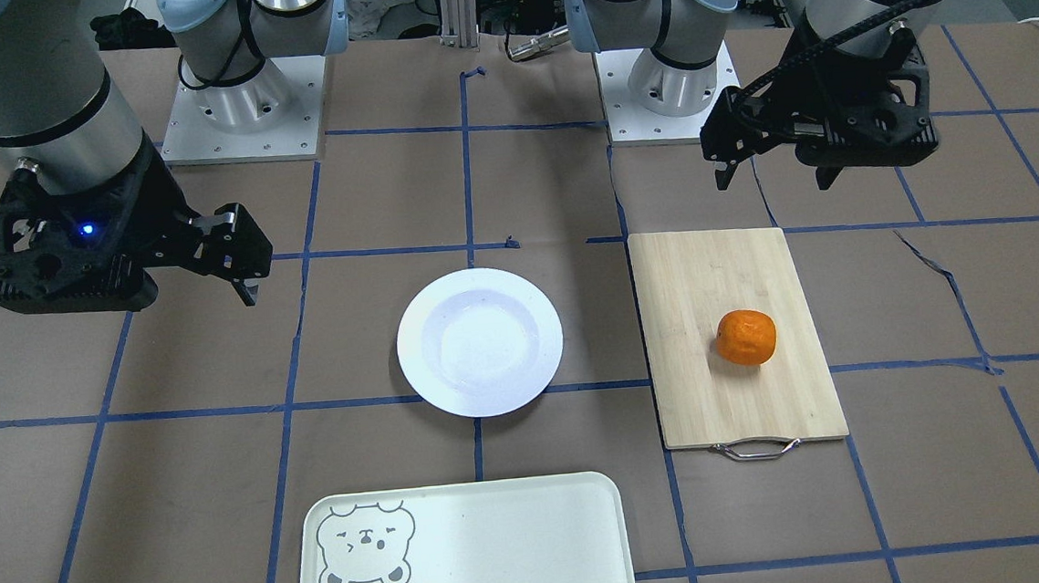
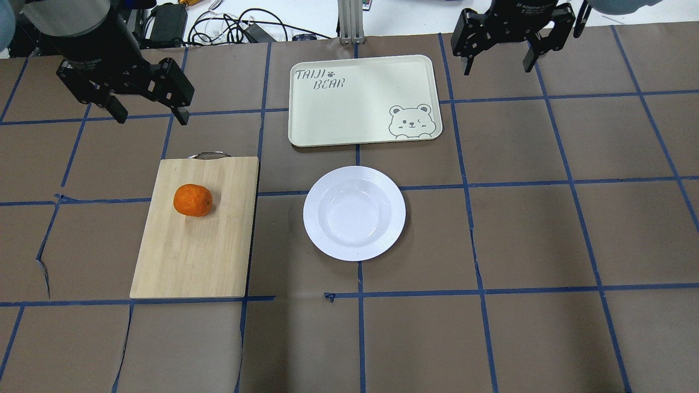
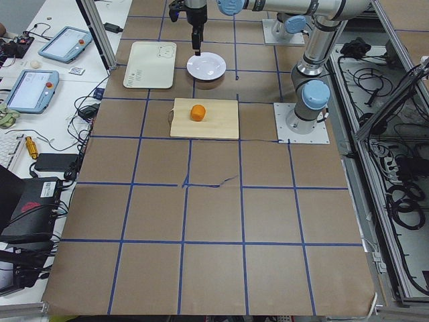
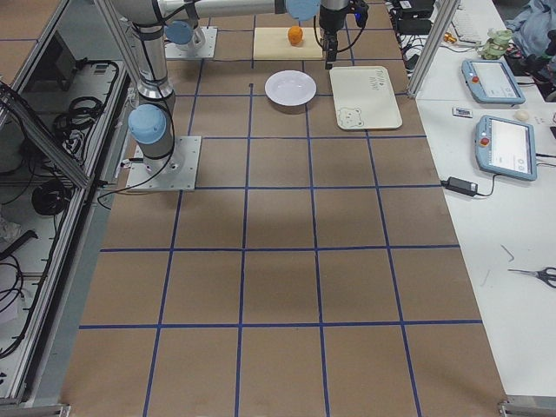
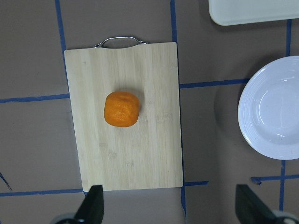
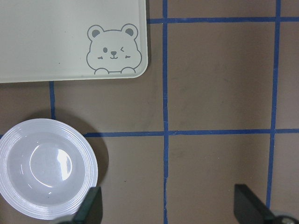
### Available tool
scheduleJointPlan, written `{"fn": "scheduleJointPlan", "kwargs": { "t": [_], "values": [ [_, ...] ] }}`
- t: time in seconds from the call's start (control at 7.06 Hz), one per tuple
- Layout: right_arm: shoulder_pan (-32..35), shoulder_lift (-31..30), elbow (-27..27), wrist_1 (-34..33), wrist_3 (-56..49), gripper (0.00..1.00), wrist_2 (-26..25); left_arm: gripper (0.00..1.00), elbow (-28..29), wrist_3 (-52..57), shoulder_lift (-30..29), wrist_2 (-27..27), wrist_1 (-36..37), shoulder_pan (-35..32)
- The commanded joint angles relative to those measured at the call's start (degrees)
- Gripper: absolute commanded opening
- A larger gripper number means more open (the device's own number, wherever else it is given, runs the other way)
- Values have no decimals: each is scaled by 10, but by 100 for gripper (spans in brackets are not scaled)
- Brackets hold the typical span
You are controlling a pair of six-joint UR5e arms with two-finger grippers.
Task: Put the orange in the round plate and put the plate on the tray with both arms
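The orange (image 2: 193,200) lies on a bamboo cutting board (image 2: 191,256), also seen in the left wrist view as the orange (image 5: 122,108). The white round plate (image 2: 354,213) sits empty at the table's middle. Beyond it rests the cream tray (image 2: 355,103) with the bear face, nothing on it. My left gripper (image 2: 150,115) hangs open in the air above the board, clear of the orange. My right gripper (image 2: 498,66) is open too, raised to the right of the tray. Both pairs of fingers hold nothing.
The cutting board's metal handle (image 2: 207,155) points toward the far side. Both arm bases (image 1: 242,110) stand on the robot's edge of the table. Cables (image 2: 229,24) lie past the far edge. Tablets (image 3: 30,90) rest on a side bench.
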Motion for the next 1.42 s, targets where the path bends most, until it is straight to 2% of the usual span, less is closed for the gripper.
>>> {"fn": "scheduleJointPlan", "kwargs": {
  "t": [0.0, 0.28, 0.57, 0.71, 0.99, 1.28],
  "values": [
    [0, 0, 0, -1, 0, 100, 0, 100, 0, 0, 0, 0, 0, 0],
    [0, 0, 0, 0, 0, 100, 0, 100, 1, -7, 0, 0, 3, 17],
    [0, 0, 0, 0, 0, 100, 0, 100, -17, -10, -23, -2, 26, 80],
    [-1, 0, 0, 0, 0, 100, 0, 100, -41, -14, -25, -7, 90, 87],
    [-4, 0, 0, 2, 0, 100, 0, 100, -89, -44, -43, -11, 132, 96],
    [-5, 0, 0, 2, -1, 100, 0, 100, -157, -59, -65, -28, 232, 97]
  ]
}}
